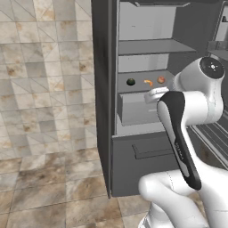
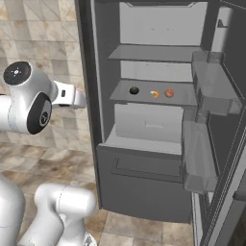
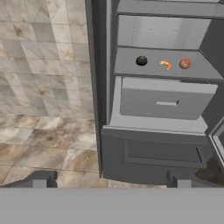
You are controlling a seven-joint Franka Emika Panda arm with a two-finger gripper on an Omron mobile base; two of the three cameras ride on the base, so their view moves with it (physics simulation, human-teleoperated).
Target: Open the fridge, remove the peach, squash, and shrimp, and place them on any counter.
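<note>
Fridge [image 3: 105, 87] door open. Squash [image 3: 141, 61], shrimp [image 3: 166, 65] and peach [image 3: 185, 64] sit in a row on the middle shelf [image 3: 131, 68], apart. End effector [image 3: 109, 180] outside the fridge, jaws wide, empty. Advice: advance level above the drawer [image 3: 166, 98], take the peach alone, clear of the shrimp.

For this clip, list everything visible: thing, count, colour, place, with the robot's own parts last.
Tall dark grey fridge: one, door open, pale grey interior, ahead of the robot.
Small dark green round squash: one, middle shelf, left.
Tiny curved orange shrimp: one, same shelf, between the other two.
Small orange-red round peach: one, same shelf, right.
Pale grey drawer: one, under that shelf.
Beige stone-tile wall: left of the fridge.
Gripper: one, dark fingertips, open, empty, facing the fridge.
</note>
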